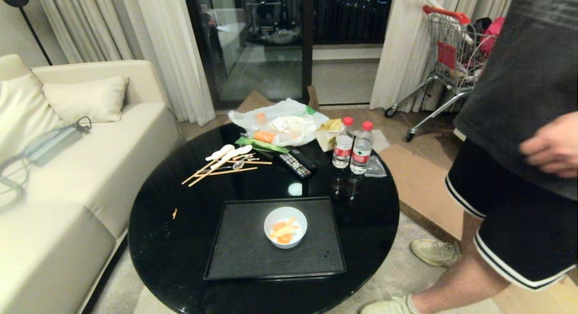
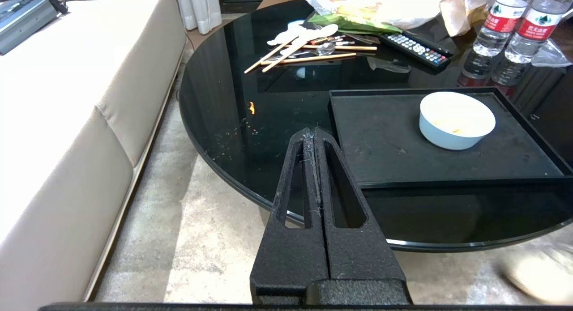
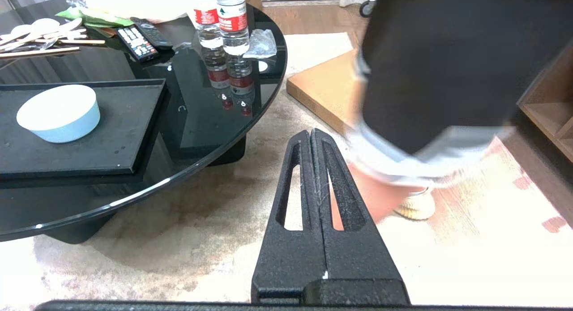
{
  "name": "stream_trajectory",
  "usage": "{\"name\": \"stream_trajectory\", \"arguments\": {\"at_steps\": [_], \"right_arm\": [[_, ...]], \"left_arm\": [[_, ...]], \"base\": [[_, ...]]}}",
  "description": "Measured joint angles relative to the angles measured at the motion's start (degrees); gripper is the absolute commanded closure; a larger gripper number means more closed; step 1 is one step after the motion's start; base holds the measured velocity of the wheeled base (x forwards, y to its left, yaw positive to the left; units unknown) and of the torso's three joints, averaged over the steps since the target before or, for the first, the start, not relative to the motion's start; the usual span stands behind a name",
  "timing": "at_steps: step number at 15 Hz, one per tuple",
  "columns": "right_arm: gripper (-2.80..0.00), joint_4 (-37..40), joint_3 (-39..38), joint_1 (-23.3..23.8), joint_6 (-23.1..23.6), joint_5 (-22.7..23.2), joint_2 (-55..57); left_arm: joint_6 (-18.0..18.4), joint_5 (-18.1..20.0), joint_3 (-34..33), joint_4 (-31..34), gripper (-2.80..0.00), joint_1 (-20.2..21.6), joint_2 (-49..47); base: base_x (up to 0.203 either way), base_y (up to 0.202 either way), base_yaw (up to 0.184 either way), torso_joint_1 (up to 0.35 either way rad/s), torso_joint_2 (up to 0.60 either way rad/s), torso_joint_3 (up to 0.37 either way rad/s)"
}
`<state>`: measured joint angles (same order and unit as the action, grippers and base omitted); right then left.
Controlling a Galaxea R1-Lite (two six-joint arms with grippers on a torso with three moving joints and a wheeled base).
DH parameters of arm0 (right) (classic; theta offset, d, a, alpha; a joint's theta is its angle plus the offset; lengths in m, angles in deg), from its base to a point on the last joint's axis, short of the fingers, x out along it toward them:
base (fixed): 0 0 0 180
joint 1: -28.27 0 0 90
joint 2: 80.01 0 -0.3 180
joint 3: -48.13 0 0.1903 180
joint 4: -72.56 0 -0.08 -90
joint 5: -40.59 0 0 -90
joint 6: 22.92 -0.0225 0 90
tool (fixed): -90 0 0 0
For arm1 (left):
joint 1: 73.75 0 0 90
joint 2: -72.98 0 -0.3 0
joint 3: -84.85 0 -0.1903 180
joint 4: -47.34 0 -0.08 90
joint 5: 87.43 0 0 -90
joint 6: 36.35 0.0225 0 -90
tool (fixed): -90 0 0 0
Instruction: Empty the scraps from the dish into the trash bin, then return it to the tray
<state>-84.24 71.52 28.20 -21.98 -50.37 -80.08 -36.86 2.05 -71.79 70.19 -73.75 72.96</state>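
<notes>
Round black table (image 1: 180, 241), glossy: black tray (image 1: 239, 250) at the near middle, holding one white bowl (image 1: 285, 227) toward its far side, upright, with orange and pale scraps (image 1: 284, 231) inside. One stray orange bit (image 1: 174, 212) on the tabletop, left of the tray and apart from it. Far half of table: loose chopsticks (image 1: 226, 167) with white spoons (image 1: 228, 153) across them; remote control (image 1: 295, 165); two water bottles (image 1: 352, 147) with red caps, side by side, just right of the remote; white plastic bag (image 1: 280, 122) with orange chunks at the far edge. Cream sofa (image 1: 67, 178) to the left, close against the table. Person in dark shirt and black shorts (image 1: 519, 223) standing right of the table, one hand (image 1: 553, 149) at the waist, shoes on the rug; flat cardboard (image 1: 420, 178) on the floor behind; shopping cart (image 1: 451, 56) by the curtain. No bin in any view. Left gripper (image 2: 313, 134): fingers pressed together, empty, over the table's near-left edge, short of the tray. Right gripper (image 3: 312, 134): fingers pressed together, empty, above the rug off the table's right edge, the person's leg just beyond it. Neither gripper appears in the head view; only that view shows the scraps clearly, while the right wrist view sees the bowl's side alone.
</notes>
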Motion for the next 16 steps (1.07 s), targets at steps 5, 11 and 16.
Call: {"name": "stream_trajectory", "arguments": {"at_steps": [5,11,16], "right_arm": [[0.00,0.0,0.0,0.0,0.0,0.0,0.0],[0.00,0.0,0.0,0.0,0.0,0.0,0.0],[0.00,0.0,0.0,0.0,0.0,0.0,0.0]], "left_arm": [[0.0,0.0,0.0,0.0,0.00,0.0,0.0],[0.0,0.0,0.0,0.0,0.00,0.0,0.0],[0.0,0.0,0.0,0.0,0.00,0.0,0.0]], "base": [[0.000,0.000,0.000,0.000,0.00,0.000],[0.000,0.000,0.000,0.000,0.00,0.000],[0.000,0.000,0.000,0.000,0.00,0.000]]}}
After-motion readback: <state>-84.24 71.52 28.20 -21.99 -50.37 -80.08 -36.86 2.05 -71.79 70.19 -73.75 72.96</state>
